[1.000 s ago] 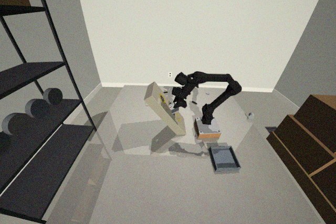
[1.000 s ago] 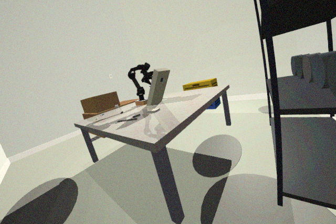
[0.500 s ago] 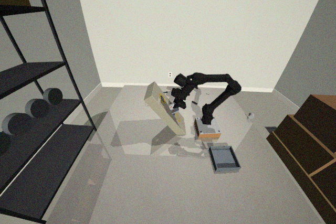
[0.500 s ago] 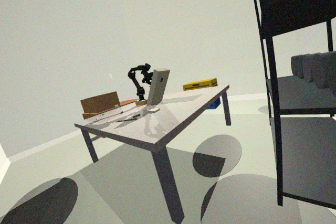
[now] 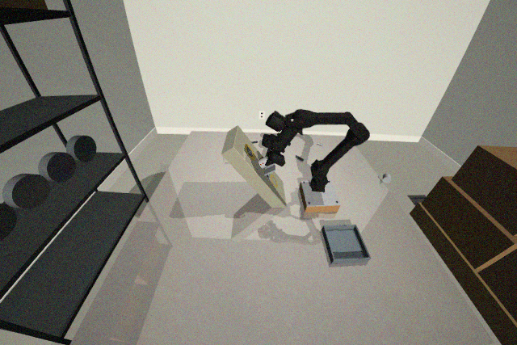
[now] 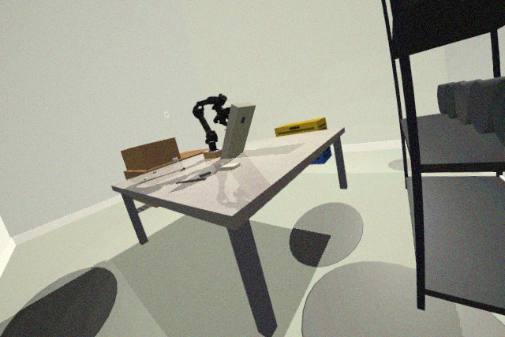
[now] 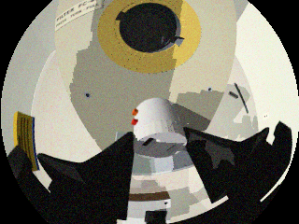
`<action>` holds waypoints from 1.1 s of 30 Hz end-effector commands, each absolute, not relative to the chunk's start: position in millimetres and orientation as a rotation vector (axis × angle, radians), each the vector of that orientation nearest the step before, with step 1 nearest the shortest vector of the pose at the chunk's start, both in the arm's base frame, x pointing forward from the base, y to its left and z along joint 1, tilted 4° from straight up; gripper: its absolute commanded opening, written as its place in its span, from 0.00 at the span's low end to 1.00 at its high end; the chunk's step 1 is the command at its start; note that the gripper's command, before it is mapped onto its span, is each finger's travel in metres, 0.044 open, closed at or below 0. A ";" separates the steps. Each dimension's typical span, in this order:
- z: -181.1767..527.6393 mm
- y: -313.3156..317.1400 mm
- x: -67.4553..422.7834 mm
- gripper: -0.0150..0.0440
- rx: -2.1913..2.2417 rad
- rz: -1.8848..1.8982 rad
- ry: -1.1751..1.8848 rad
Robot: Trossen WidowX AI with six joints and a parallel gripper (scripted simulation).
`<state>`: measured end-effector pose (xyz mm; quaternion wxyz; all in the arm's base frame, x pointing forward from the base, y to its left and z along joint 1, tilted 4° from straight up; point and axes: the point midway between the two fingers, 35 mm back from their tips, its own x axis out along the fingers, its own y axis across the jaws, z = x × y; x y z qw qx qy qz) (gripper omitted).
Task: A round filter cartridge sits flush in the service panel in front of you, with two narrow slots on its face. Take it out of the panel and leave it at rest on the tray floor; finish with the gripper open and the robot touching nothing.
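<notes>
The beige service panel (image 5: 241, 157) (image 6: 238, 131) (image 7: 112, 81) stands tilted on the table. Its round socket (image 7: 149, 25), ringed in yellow, is dark and empty in the wrist view. The white round filter cartridge (image 7: 155, 119) (image 5: 262, 161), with small red marks on its side, is out of the socket and just in front of the panel face. My gripper (image 7: 159, 134) (image 5: 272, 161) is shut on the cartridge, one black finger on each side of it. The grey-blue tray (image 5: 345, 245) lies on the table in front of the robot base, well away from the gripper.
The arm's base stands on an orange-sided block (image 5: 319, 203). A yellow box (image 6: 301, 125) lies at the table's far edge and a brown cardboard box (image 6: 150, 155) at the other end. Small tools (image 6: 191, 179) lie on the table. Dark shelving (image 5: 50, 191) with grey cylinders stands to the left.
</notes>
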<state>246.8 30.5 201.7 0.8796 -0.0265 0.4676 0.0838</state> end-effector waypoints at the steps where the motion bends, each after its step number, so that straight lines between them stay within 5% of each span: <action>1: 214.2 31.1 254.1 0.25 -0.054 0.173 0.960; 33: 286.8 40.0 208.7 0.25 -0.052 0.173 0.981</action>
